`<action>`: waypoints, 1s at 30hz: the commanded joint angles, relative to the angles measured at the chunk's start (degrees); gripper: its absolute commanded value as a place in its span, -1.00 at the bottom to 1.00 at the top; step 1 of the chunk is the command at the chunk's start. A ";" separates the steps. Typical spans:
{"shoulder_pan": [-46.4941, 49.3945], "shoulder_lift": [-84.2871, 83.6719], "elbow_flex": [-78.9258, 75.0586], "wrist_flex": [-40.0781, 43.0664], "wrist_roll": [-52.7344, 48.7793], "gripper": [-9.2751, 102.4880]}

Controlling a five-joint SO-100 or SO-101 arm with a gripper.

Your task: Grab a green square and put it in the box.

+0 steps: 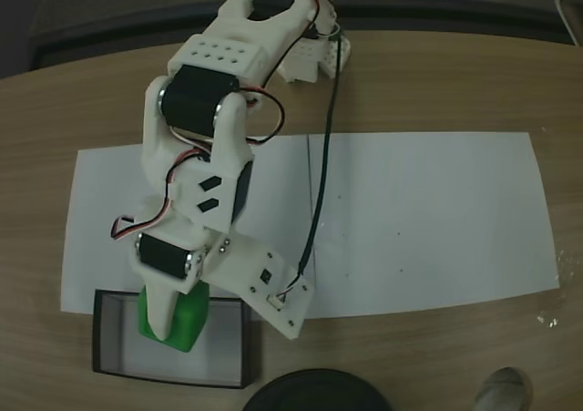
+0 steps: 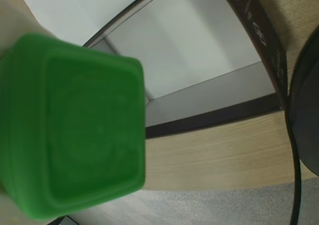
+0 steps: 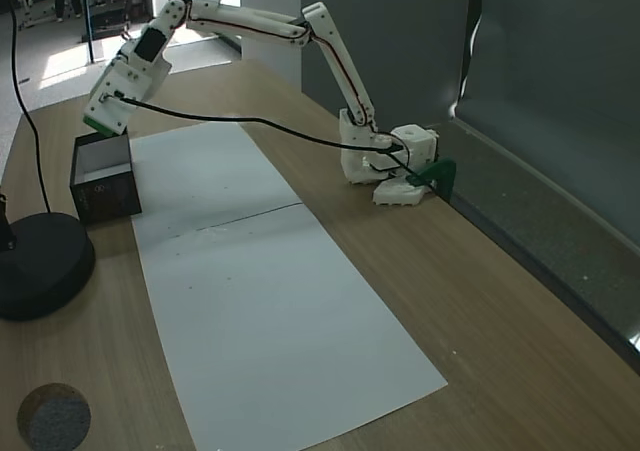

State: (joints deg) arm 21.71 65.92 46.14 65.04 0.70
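Wrist view: green square [image 2: 75,130] between jaws.

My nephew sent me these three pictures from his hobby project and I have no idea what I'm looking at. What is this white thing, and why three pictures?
The white thing is a small robot arm bolted to a wooden table. One fixed camera looks down from above, another stands off to the side, and the third rides on the arm's wrist. The gripper holds a green square, a bright green cube that looms large in the wrist view, above the box, a shallow black-walled tray. A white paper sheet covers part of the table, and a round black disc sits near the box.
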 commanded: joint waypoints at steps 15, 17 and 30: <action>0.88 -4.39 -3.87 -4.22 2.20 -0.25; 0.97 -4.13 -3.87 -3.78 2.20 -0.27; -3.52 9.76 -16.44 21.80 10.63 -0.77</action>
State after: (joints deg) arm 20.30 65.04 36.65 80.86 10.90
